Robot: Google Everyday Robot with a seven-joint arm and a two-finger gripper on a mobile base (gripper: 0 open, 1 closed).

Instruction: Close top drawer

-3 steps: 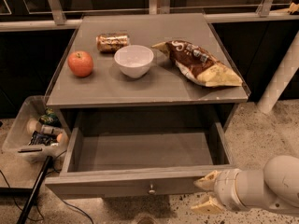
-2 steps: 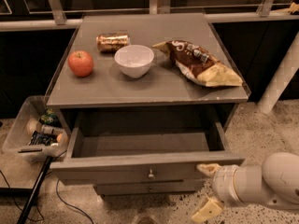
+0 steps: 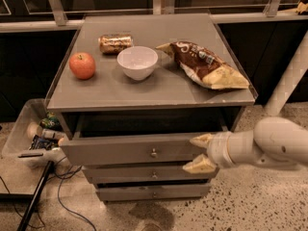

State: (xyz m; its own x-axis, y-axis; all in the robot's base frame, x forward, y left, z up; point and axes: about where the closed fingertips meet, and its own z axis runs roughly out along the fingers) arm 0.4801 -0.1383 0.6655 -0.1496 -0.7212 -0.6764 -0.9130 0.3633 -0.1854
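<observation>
The top drawer (image 3: pixel 120 149) is a wide grey front with a small round metal knob (image 3: pixel 154 153) at its centre. It stands out only a little from the cabinet, with a narrow dark gap under the tabletop. My gripper (image 3: pixel 199 152) is at the right end of the drawer front. Its two cream fingers are spread apart, one against the front's upper right part and one lower, holding nothing. The white arm reaches in from the right.
On the cabinet top (image 3: pixel 159 88) lie a red apple (image 3: pixel 82 65), a can on its side (image 3: pixel 115 43), a white bowl (image 3: pixel 137 62) and a chip bag (image 3: pixel 207 65). Two narrower drawer fronts (image 3: pixel 144 174) sit below. A clear bin (image 3: pixel 29 138) with items and cables stands at the left.
The drawer has slid most of the way into the cabinet. My gripper moved forward with its front, staying at the right end.
</observation>
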